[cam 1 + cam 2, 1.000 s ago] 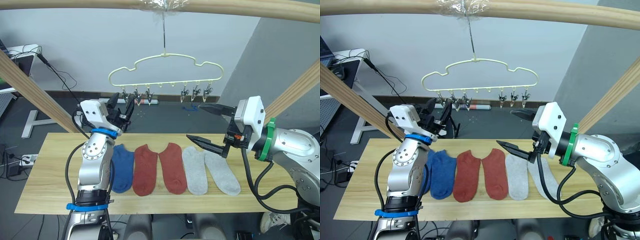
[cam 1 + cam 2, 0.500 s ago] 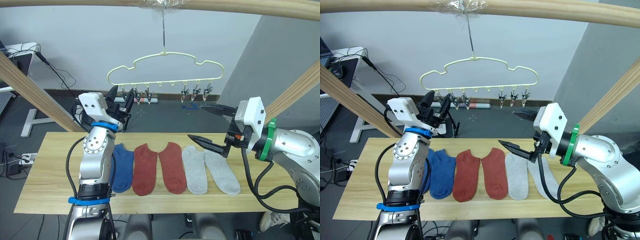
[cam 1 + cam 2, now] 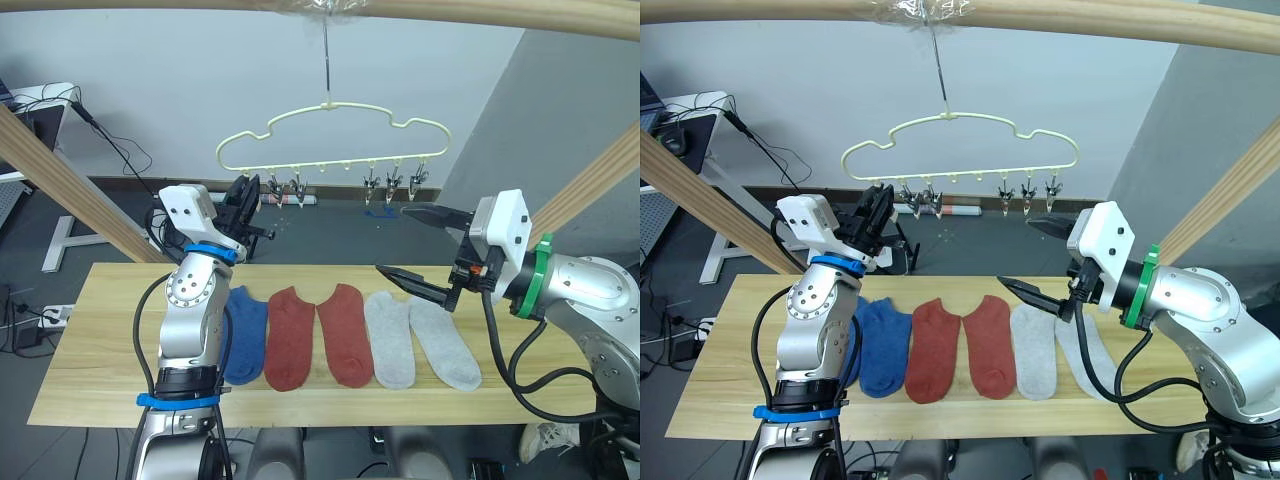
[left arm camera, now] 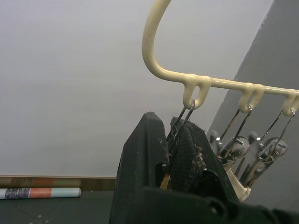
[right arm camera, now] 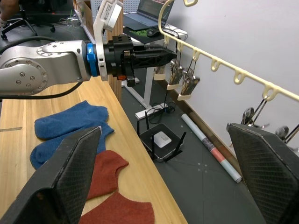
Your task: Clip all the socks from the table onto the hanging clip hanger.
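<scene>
The pale yellow clip hanger hangs by its hook from the top pole, with small grey clips in a row under it. My left gripper is raised to the hanger's left end and shut on the leftmost clip. On the table lie two overlapping blue socks, partly behind my left arm, two rust-red socks and two light grey socks. My right gripper hovers wide open and empty above the grey socks, below the hanger's right clips.
A round wooden pole frame surrounds the space: a top bar and slanted poles at left and right. Beyond the table's far edge the floor holds cables and a small black box.
My left gripper has risen toward the hanger's left end and its fingers have gone from open to shut on the leftmost clip. The right arm has hardly moved.
</scene>
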Motion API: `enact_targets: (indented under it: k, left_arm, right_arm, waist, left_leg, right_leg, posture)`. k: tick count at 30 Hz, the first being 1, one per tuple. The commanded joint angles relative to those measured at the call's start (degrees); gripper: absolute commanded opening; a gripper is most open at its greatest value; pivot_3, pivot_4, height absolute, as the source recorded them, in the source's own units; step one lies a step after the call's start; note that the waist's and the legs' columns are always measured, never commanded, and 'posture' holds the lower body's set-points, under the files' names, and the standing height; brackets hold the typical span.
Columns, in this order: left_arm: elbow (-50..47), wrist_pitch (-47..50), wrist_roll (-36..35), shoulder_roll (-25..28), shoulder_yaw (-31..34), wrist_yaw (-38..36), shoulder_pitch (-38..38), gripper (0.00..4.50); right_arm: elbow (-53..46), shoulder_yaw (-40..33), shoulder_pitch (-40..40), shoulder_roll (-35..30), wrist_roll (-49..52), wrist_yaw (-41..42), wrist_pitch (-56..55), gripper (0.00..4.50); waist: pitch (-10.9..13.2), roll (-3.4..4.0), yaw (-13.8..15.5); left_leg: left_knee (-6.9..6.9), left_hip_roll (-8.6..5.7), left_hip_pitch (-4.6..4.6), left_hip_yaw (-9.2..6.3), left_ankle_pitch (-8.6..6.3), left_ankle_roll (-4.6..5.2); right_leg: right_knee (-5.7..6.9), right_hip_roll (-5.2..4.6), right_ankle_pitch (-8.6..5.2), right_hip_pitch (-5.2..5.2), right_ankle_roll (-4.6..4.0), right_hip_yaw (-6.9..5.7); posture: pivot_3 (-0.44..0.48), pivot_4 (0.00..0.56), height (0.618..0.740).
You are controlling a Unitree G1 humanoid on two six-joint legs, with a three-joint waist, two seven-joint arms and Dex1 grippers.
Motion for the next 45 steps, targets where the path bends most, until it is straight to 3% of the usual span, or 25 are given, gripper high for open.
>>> enact_targets:
  k: [1, 5, 8, 11, 17, 26, 29, 36, 40, 45]
  left_arm:
    - [-1.9, -0.2, 0.1, 1.0, -0.2, -0.7, 0.0, 0.21]
    - [-3.0, 1.4, 0.1, 2.4, -0.7, -1.8, 0.6, 0.21]
    - [-3.6, 2.3, -0.6, 3.0, -0.9, -2.4, 0.8, 0.21]
    - [-4.8, 3.9, -1.0, 3.8, -1.1, -3.1, 1.1, 0.21]
    - [-6.0, 6.1, -1.5, 4.5, -0.6, -3.2, 1.3, 0.21]
    - [-6.3, 7.3, -1.7, 5.3, -0.3, -3.2, 1.3, 0.21]
    - [-6.3, 7.7, -1.8, 6.0, -0.1, -3.4, 1.5, 0.21]
    - [-6.5, 9.2, -2.4, 6.9, 0.5, -3.4, 1.9, 0.21]
    - [-7.3, 12.3, -5.3, 7.7, 1.2, -5.3, 1.7, 0.21]
    - [-9.5, 22.5, -15.2, 10.9, 3.4, -10.7, 0.6, 0.21]
  right_arm:
    - [-1.2, -1.5, 4.3, -0.5, -0.9, -1.7, 0.0, 4.50]
    - [0.7, 0.5, 15.8, -1.0, -10.9, -5.2, -5.4, 4.50]
    - [3.9, 2.5, 20.1, 0.0, -16.8, -7.6, -8.9, 4.50]
    - [13.1, 4.9, 23.1, 3.8, -23.7, -13.5, -11.9, 4.50]
    - [23.0, 9.0, 23.0, 10.1, -29.3, -16.6, -15.2, 4.50]
    - [34.0, 6.3, 19.0, 17.6, -30.0, -20.4, -15.8, 4.50]
    - [37.7, 6.2, 19.0, 19.0, -29.5, -19.9, -15.0, 3.91]
    - [39.4, 6.4, 19.7, 21.3, -31.1, -21.6, -16.1, 1.43]
    - [35.1, 7.5, 20.6, 18.8, -32.3, -19.2, -17.8, 0.02]
    - [20.8, 8.6, 15.5, 10.1, -30.7, -9.8, -14.6, 0.00]
  waist:
    - [0.0, -0.01, 0.0]
    - [0.1, 0.02, 0.2]
    - [0.1, 0.08, 0.0]
    - [0.4, 0.03, -0.1]
    - [1.1, 0.40, 0.0]
    - [1.4, 0.41, 0.1]
    - [1.4, 0.43, 0.1]
    - [1.5, 0.45, 0.0]
    - [1.5, 0.48, 0.0]
    - [1.9, 0.59, -0.3]
  left_leg:
    - [0.00, 0.00, 0.00, -0.02, 0.00, 0.00]
    - [-0.06, -0.01, -0.06, -0.10, 0.00, 0.00]
    - [-0.03, -0.02, -0.05, -0.04, 0.01, -0.03]
    - [-0.03, -0.04, 0.03, 0.03, 0.04, -0.08]
    - [-0.06, 0.02, 0.02, 0.00, 0.14, -0.25]
    - [-0.08, 0.00, 0.00, 0.03, 0.14, -0.27]
    - [-0.11, 0.00, 0.00, 0.03, 0.14, -0.27]
    - [-0.11, 0.03, 0.03, 0.02, 0.14, -0.27]
    - [-0.11, 0.03, 0.03, 0.05, 0.14, -0.27]
    - [-0.12, 0.02, -0.01, 0.37, 0.14, -0.29]
  right_leg:
    - [-0.01, 0.00, 0.00, 0.01, 0.00, -0.03]
    - [-0.09, -0.03, -0.01, 0.02, 0.00, -0.14]
    - [-0.09, -0.13, -0.02, 0.02, 0.03, -0.10]
    - [-0.08, -0.10, -0.17, 0.03, 0.29, -0.04]
    - [0.01, 0.00, -0.18, -0.04, 0.29, 0.02]
    - [0.00, -0.02, -0.19, -0.06, 0.30, 0.06]
    - [-0.01, -0.02, -0.18, -0.06, 0.30, 0.06]
    - [0.02, 0.00, -0.19, -0.07, 0.30, 0.07]
    - [0.00, 0.00, -0.19, -0.07, 0.31, 0.09]
    - [0.09, 0.05, -0.19, -0.31, 0.32, 0.47]
  posture:
    - [-0.044, 0.326, 0.740]
    - [-0.039, 0.331, 0.740]
    - [-0.039, 0.331, 0.740]
    - [-0.022, 0.344, 0.740]
    - [0.000, 0.358, 0.740]
    - [0.012, 0.361, 0.740]
    - [0.017, 0.365, 0.740]
    - [0.022, 0.368, 0.740]
    - [0.023, 0.367, 0.740]
    - [0.023, 0.359, 0.740]
